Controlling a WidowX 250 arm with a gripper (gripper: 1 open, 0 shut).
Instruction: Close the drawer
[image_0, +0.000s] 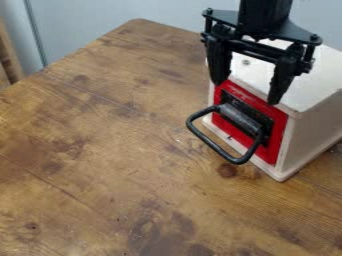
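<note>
The red drawer (267, 140) sits in the white cabinet box (310, 100) at the table's right edge, its red front nearly flush with the box. A black plate and a large black loop handle (221, 137) stick out from its front toward the table's middle. My black gripper (250, 88) hangs open above the drawer's front, in front of the box top, fingers (215, 63) spread wide with nothing between them. It touches neither handle nor drawer.
The worn wooden table (107, 150) stretches left and forward of the box. A pale blue wall (120, 15) rises behind the table's far edge. A dark knot (227, 170) marks the wood just in front of the drawer.
</note>
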